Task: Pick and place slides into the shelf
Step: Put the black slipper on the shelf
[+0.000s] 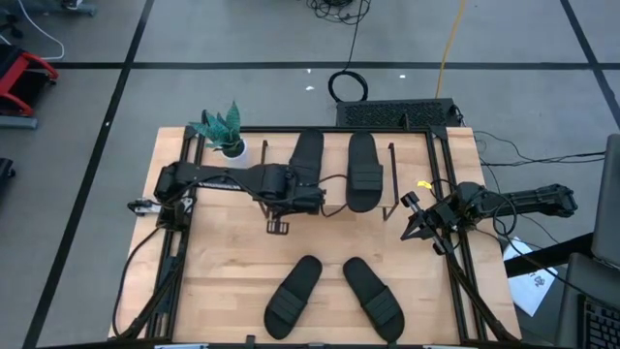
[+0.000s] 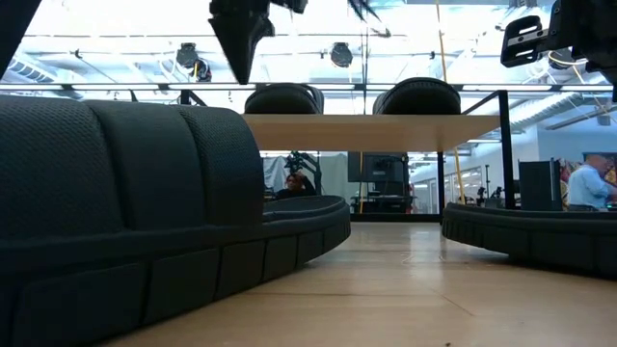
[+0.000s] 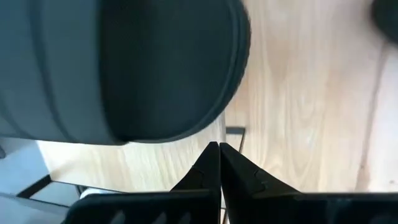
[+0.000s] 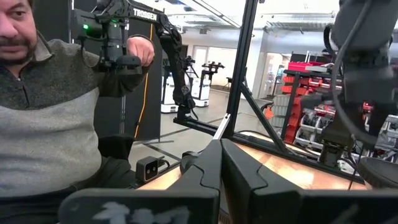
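Resting on the shelf [image 1: 334, 136] are two slides [image 1: 362, 172]; left gripper [image 1: 278, 226] pressed together, empty.

Light-wood table [image 1: 232, 271] carries the shelf [image 1: 334, 218] at its far middle, a small potted plant [image 1: 225, 131] at the far left corner, & two black slides on the bare wood near the front edge. Front-left slide [image 1: 294, 296] and front-right slide [image 1: 374, 296] lie side by side, apart, toes angled away from each other. Shelf board [image 2: 371, 126] holds two more slides: left one [image 1: 308, 160], right one [image 1: 363, 170], roughly parallel; whether they touch is hard to tell from above.
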Controlling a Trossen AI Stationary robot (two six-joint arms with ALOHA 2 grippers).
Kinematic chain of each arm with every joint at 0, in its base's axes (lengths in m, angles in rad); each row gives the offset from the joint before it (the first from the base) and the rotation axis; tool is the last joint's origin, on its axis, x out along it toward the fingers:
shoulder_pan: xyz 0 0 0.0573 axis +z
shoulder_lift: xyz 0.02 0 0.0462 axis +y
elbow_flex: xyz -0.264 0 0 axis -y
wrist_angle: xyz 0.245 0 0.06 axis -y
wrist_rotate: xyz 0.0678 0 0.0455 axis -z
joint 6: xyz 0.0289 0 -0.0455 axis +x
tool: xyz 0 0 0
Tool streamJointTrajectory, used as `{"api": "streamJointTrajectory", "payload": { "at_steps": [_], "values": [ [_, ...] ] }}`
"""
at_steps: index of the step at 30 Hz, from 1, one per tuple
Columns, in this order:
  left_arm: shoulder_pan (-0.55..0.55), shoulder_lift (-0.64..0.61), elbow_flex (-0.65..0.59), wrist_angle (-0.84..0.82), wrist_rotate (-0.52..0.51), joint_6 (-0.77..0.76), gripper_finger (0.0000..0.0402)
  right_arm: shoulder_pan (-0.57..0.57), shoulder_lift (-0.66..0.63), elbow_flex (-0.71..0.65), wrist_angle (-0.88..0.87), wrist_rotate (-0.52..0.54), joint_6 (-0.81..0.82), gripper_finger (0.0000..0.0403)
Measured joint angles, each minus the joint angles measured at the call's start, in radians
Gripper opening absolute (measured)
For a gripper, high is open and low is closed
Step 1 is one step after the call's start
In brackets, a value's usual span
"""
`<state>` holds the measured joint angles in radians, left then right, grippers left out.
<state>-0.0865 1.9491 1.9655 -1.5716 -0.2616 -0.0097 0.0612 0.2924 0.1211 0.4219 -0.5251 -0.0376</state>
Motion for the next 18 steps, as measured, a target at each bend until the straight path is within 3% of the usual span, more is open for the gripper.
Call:
{"api": "streamJointTrajectory", "payload": {
  "at_steps": [7,18],
  "values": [
    [0.002,0.001,-0.089,0.022,-0.025,0.015,0.0000,0.000,0.000,0.000,0.000,0.002,0.000,0.0000],
    [0.014,0.001,-0.092,0.106,-0.054,0.083,0.0000,0.000,0.000,0.000,0.001,0.004,-0.002,0.0000]
  ]
}}
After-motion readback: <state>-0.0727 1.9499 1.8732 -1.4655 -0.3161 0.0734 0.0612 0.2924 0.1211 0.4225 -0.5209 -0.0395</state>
